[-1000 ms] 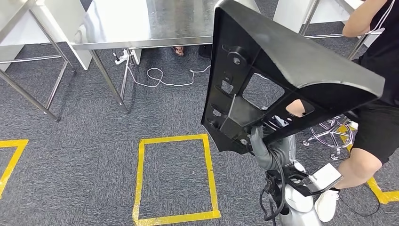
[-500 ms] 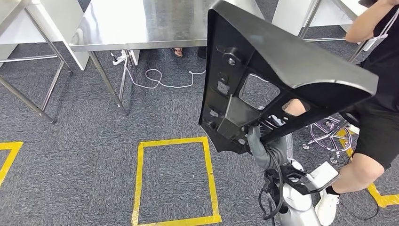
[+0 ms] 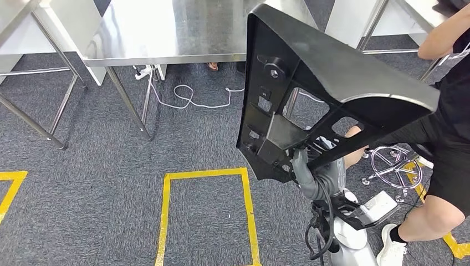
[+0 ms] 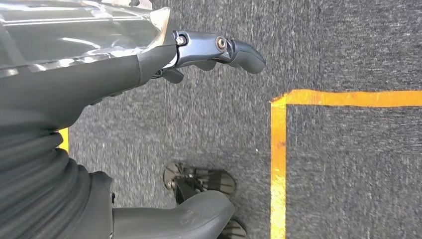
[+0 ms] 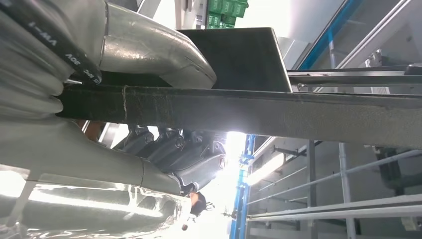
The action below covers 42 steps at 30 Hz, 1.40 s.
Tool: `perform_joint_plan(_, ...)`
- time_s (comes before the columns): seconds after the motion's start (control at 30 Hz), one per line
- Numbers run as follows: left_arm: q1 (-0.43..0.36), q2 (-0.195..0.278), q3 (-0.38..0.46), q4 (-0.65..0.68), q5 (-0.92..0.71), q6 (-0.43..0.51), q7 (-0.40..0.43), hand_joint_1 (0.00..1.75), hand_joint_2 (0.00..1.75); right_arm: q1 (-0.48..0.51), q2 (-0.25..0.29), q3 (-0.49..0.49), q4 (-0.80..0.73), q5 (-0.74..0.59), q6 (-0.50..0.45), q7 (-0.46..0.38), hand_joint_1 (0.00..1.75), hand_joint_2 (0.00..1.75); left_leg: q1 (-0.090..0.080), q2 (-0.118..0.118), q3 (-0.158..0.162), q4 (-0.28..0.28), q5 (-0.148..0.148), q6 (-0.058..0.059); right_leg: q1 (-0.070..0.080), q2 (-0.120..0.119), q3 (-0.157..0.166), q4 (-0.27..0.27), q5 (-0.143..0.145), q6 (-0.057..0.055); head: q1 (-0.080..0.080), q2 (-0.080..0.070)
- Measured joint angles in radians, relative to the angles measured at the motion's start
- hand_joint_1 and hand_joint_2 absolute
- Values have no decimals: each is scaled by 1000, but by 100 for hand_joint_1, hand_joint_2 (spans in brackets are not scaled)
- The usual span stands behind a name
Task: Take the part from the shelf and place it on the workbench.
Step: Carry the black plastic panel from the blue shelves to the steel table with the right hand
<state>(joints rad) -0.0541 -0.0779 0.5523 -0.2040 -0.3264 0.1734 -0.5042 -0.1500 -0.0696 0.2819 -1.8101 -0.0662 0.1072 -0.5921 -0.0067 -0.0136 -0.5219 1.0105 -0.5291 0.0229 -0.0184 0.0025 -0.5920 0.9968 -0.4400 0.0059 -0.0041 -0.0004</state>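
**Right now: black part held up in my right hand, short of the workbench**

I have the black moulded part (image 3: 310,83) gripped in my right hand (image 3: 302,160), raised above the grey carpet (image 3: 100,166). From the head view its ribbed, cut-out underside faces me and it tilts up and away, its upper edge overlapping the near edge of the steel workbench (image 3: 161,33). In the right wrist view my thumb lies over one face of the part's flat edge (image 5: 278,112) and my fingers (image 5: 169,147) curl against the other, so the hand is clamped on it.

My left hand (image 4: 214,50) hangs low over the carpet, holding nothing, fingers loosely extended and apart. Close by it in the left wrist view a corner of yellow floor tape (image 4: 278,149) turns across the carpet.

Taking the workbench as my landmark: it stands ahead of me, its top bare and shiny. A white cable (image 3: 188,97) lies coiled on the carpet under its front edge. A yellow taped rectangle (image 3: 205,216) is marked on the floor on my side of the bench, just beside the lower corner of the part. A person in black shorts (image 3: 443,160) sits to the right of the bench, near the part's far end, with a chrome chair base (image 3: 393,169) at their feet.
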Motion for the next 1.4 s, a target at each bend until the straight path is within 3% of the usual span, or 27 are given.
perform_joint_plan(0.07, 0, 0, 0, 0, 0, 3, 0, 0, 175, 0, 1, 0, 0, 0, 0, -1, 175, 175, 7, 4, -53, 100, -41, -16, -6, -1, 15, -5, -9, -13, -3, 0)
perform_joint_plan(0.13, 1, 0, 0, 0, -1, 4, -1, 0, 175, 1, 2, 0, 1, 1, 0, -2, 175, 175, 18, 6, -141, 240, -84, -30, -8, -2, 28, -5, -22, -17, -4, 0)
perform_joint_plan(0.17, 3, 1, 0, 0, -1, 5, -1, 0, 175, 2, 2, 0, 2, 2, 0, -2, 175, 175, 22, 7, -175, 278, -82, -35, -9, -1, 35, -5, -29, -15, -4, 0)
perform_joint_plan(0.2, 3, 1, 0, 0, -2, 5, -1, 0, 175, 3, 2, 0, 2, 2, 0, -3, 175, 175, 26, 8, -189, 278, -59, -39, -11, -1, 45, -5, -36, -12, -4, 0)
perform_joint_plan(0.27, 4, 1, 0, 0, -5, 5, 0, 0, 175, 4, 3, 0, 3, 4, 0, -4, 175, 175, 33, 11, -160, 165, 38, -43, -16, 1, 70, -5, -55, -2, -4, 0)
perform_joint_plan(0.33, 2, 1, 0, 0, -8, 6, 2, 0, 175, 2, 3, 0, 3, 4, 0, -4, 175, 175, 31, 13, -108, 43, 94, -39, -14, 1, 87, -7, -73, 11, -6, 0)
perform_joint_plan(0.43, 1, 2, 0, 1, -8, 8, 4, 0, 175, 0, 4, 0, 2, 5, 0, -5, 175, 175, 19, 13, -84, 0, 80, -11, -7, 0, 97, -8, -78, 33, -8, 0)
perform_joint_plan(0.5, 3, 2, 0, 1, -9, 9, 4, 0, 175, 0, 4, 1, 3, 6, 0, -4, 175, 175, 18, 11, -70, -9, 77, 8, -5, -1, 92, 15, -83, 40, -7, 0)
perform_joint_plan(0.57, 3, 2, 1, 1, -9, 10, 3, 0, 175, -3, 4, 2, 3, 7, 0, -3, 175, 175, 17, 9, -50, -16, 71, 25, -5, -2, 34, 114, -107, 37, -5, 0)
perform_joint_plan(0.63, 3, 2, 2, 1, -9, 11, 3, 0, 175, -3, 4, 3, 3, 7, 0, -3, 175, 175, 14, 7, -37, -16, 59, 37, -3, -1, -63, 257, -147, 30, -3, 0)
perform_joint_plan(0.67, 3, 2, 2, 1, -9, 11, 2, 0, 175, -1, 3, 3, 3, 7, 0, -2, 175, 175, 11, 5, -29, -16, 51, 40, -2, -1, -102, 300, -162, 29, -3, 0)
perform_joint_plan(0.7, 3, 2, 3, 1, -9, 11, 2, 0, 175, 1, 2, 3, 3, 7, 0, -2, 175, 175, 8, 3, -19, -16, 43, 41, 0, -1, -123, 305, -163, 30, -3, 0)
perform_joint_plan(0.73, 4, 2, 3, 1, -9, 11, 2, 0, 175, 1, 1, 3, 3, 7, 0, -2, 175, 175, 5, 1, -6, -16, 34, 41, 2, -1, -125, 275, -145, 34, -3, 0)
perform_joint_plan(0.8, 4, 1, 3, 1, -9, 10, 1, 0, 175, 1, 0, 3, 4, 7, 0, -2, 175, 175, 1, -1, 18, -16, 14, 39, 8, -2, -95, 143, -61, 41, -2, 0)
perform_joint_plan(0.87, 3, 0, 3, 1, -9, 8, -1, 0, 175, 1, 0, 4, 5, 7, 0, -2, 175, 175, -4, -3, 33, -16, -8, 31, 14, -4, -66, 44, 4, 29, -1, 0)
perform_joint_plan(0.93, 2, 0, 4, 1, -8, 6, -3, 0, 175, -1, 0, 4, 6, 7, 0, -2, 175, 175, -7, -3, 44, -9, -18, 21, 15, -3, -52, 20, 20, 5, -2, 0)
perform_joint_plan(0.97, 1, 2, 4, 1, -8, 5, -4, 0, 175, -3, 1, 4, 6, 7, 0, -2, 175, 175, -6, -2, 42, 1, -17, 16, 11, -1, -41, 16, 25, -2, -2, 0)
perform_joint_plan(1.0, 0, 2, 4, 1, -8, 5, -5, 0, 175, -5, 1, 4, 6, 7, 0, -1, 175, 175, -5, 0, 34, 28, -11, 13, 6, 0, -32, 11, 25, -8, -3, 0)
perform_joint_plan(1.07, -2, 3, 4, 0, -9, 4, -7, 0, 175, -11, 3, 3, 6, 7, 0, -1, 175, 175, 1, 3, -28, 130, -10, 2, -1, 0, -10, 5, 17, -19, -6, 0)
perform_joint_plan(1.13, -1, 2, 4, 0, -8, 4, -8, 0, 175, -16, 4, 3, 7, 8, -1, 1, 175, 175, 10, 6, -114, 246, -56, -12, -1, 1, 6, 4, 1, -26, -8, 0)
perform_joint_plan(1.2, 2, 4, 5, 0, -7, 3, -9, 0, 175, -17, 7, 4, 9, 9, -2, 7, 175, 175, 20, 7, -171, 277, -108, -23, -2, 3, 26, 4, -17, -24, -8, 0)
perform_joint_plan(1.23, 2, 4, 5, 0, -5, 2, -10, 0, 175, -19, 10, 4, 11, 9, -3, 10, 175, 175, 24, 9, -177, 250, -102, -27, -3, 4, 38, 4, -26, -21, -8, 0)
perform_joint_plan(1.27, 2, 4, 5, 0, -4, 2, -11, 0, 175, -22, 13, 4, 13, 9, -3, 14, 175, 175, 27, 10, -169, 198, -69, -28, -5, 5, 51, 4, -36, -18, -8, 0)
perform_joint_plan(1.33, 3, 5, 7, 0, -1, 0, -14, 0, 175, -31, 21, 6, 19, 8, -3, 18, 175, 175, 29, 13, -139, 75, 38, -26, -5, 6, 71, 3, -56, -8, -8, 0)
perform_joint_plan(1.4, 3, 5, 11, 1, 1, -1, -17, 0, 175, -44, 28, 7, 26, 8, -3, 19, 175, 175, 24, 14, -119, 14, 101, -14, 1, 7, 84, 1, -68, 6, -8, 0)
